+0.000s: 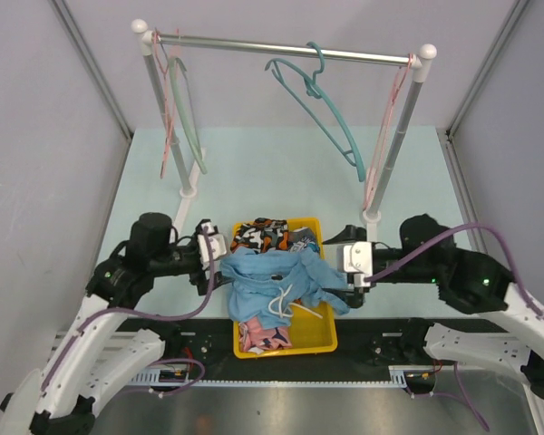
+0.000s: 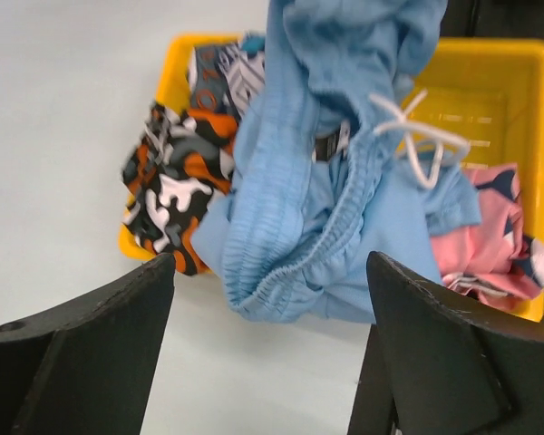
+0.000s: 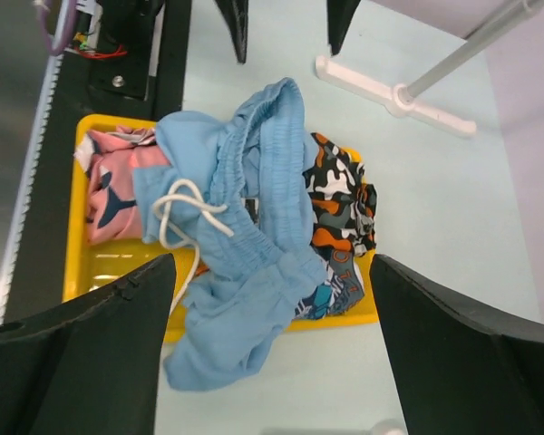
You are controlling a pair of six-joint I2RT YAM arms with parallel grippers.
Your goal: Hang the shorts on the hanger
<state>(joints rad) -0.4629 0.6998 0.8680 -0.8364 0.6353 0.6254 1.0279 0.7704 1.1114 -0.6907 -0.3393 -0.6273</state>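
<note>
Our left gripper (image 2: 270,272) sits spread wide and empty just left of the yellow bin (image 1: 327,342). The shorts (image 1: 265,274) lie heaped across the bin, spilling over both sides. Our right gripper (image 3: 272,267) is likewise spread and empty. The hanger (image 1: 388,127) dangles near the rail's middle.

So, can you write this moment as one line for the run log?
phase: pre-grasp | shorts: draped over yellow bin, unheld | hanger: on rail | left gripper: open | right gripper: open
</note>
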